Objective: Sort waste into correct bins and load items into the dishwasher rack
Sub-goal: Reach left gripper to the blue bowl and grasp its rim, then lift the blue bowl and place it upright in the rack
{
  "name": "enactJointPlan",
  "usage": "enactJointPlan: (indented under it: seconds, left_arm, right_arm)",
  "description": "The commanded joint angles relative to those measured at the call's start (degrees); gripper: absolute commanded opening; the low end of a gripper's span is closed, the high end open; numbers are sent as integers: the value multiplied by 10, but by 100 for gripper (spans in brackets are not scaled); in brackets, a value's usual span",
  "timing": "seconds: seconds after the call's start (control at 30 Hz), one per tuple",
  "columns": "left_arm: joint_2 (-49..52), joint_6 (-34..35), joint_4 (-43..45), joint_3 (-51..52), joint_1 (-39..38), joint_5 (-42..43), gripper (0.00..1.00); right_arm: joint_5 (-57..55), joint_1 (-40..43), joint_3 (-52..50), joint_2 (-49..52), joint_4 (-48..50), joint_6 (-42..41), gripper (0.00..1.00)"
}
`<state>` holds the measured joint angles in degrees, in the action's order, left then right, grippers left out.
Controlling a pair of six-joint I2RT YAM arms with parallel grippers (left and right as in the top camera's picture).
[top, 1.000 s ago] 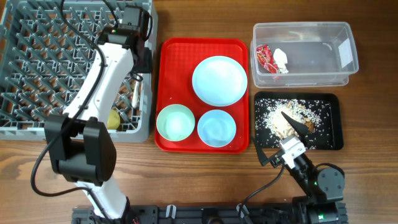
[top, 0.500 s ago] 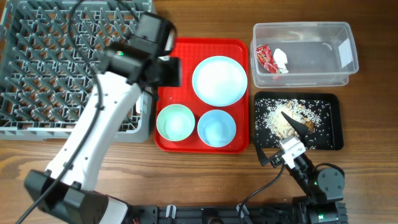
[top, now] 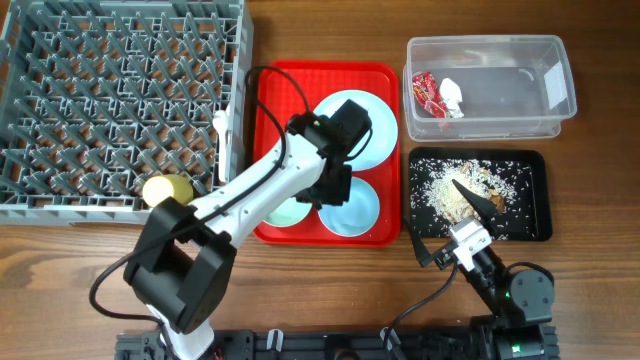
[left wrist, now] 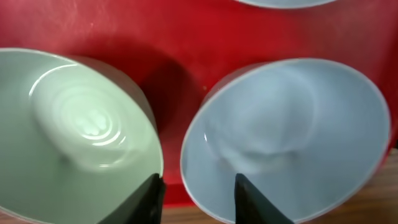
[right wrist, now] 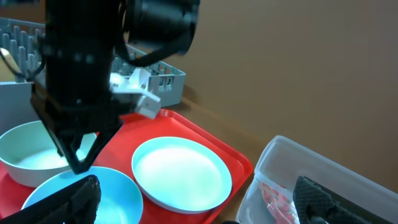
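My left gripper [top: 325, 192] [left wrist: 199, 196] is open over the red tray. Its fingers straddle the left rim of the pale blue bowl [top: 352, 207] [left wrist: 292, 130], right beside the green bowl [top: 282, 203] [left wrist: 74, 137]. The blue plate [top: 368, 128] [right wrist: 180, 171] lies behind the bowls. The yellow-green cup [top: 167, 189] sits in the front of the grey rack [top: 110, 90]. The clear tub [top: 520, 80] holds the red wrapper [top: 429, 93] and the white wrapper [top: 453, 97]. Rice scraps [top: 440, 185] lie in the black tray [top: 535, 200]. My right gripper [top: 447, 222] [right wrist: 193, 202] is open and empty.
The red serving tray [top: 275, 100] stands between the rack and the bins. A white utensil tip [top: 221, 123] shows at the rack's right wall. The left arm crosses the tray's left front part. Bare wood table lies along the front edge [top: 330, 290].
My left arm has swung from the rack's right side across to the red tray and come down over the two bowls. The cup now shows in the rack. The right arm has not moved.
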<state>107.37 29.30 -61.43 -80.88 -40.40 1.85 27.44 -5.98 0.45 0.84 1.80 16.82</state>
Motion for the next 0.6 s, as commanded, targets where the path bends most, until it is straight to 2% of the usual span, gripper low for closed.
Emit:
enactJointPlan:
  seconds: [0.0, 0.17, 0.3, 0.4, 0.47, 0.57]
  left_arm:
    - [3, 12, 31, 35, -8, 18, 33]
    - [3, 12, 52, 50, -35, 19, 30]
    - [3, 12, 56, 54, -37, -33, 30]
    - [8, 12, 90, 71, -37, -34, 31]
    - [12, 12, 101, 74, -37, -34, 28]
    - [13, 12, 119, 74, -37, -34, 18]
  right_arm:
    - [9, -2, -2, -6, 3, 1, 100]
    - [9, -2, -2, -6, 3, 2, 100]
    - [9, -2, -2, -6, 3, 1, 100]
    - [9, -2, -2, -6, 3, 2, 100]
    - [9, -2, -2, -6, 3, 1, 100]
    - [9, -2, -2, -6, 3, 1, 100]
